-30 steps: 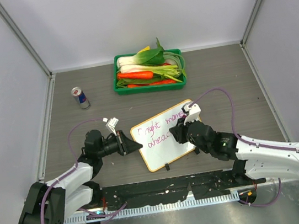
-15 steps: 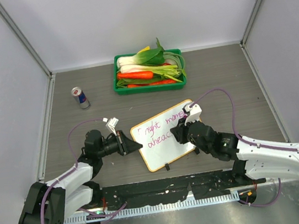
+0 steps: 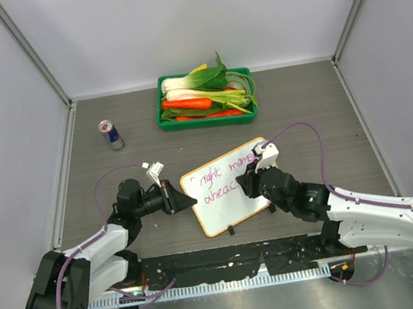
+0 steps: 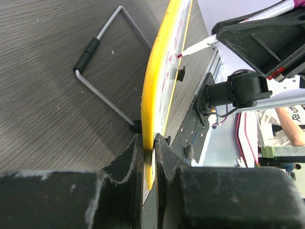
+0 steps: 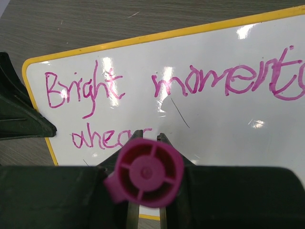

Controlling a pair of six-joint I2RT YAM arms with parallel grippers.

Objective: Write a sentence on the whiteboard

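- L gripper (image 4: 148, 143): fingers nearly closed, pinching the whiteboard (image 5: 214, 133) by its yellow rim, left edge, mid-table.
- Board: thin, stiff, prob. light. Face is slick, so grip the rim only.
- R gripper (image 5: 147, 137): clamped on the magenta marker (image 5: 144, 171), tip on the board face.
- Sentence (image 5: 224, 83): "Bright moments / ahea…", looks unfinished.
- Far: veg tray (image 3: 206, 122), can (image 3: 111, 135).

The right claw (image 3: 245, 185) has crept a touch to the right along the lower line of the sentence (image 5: 209, 85), and the marker (image 5: 144, 171) gripped in it has gone along. A second ago the overhead view showed only "ahea" clear of the claw; now a fresh curved stroke sits after the "a". The right forearm has slid slightly rightward too. Over the last half second, barely a twitch.
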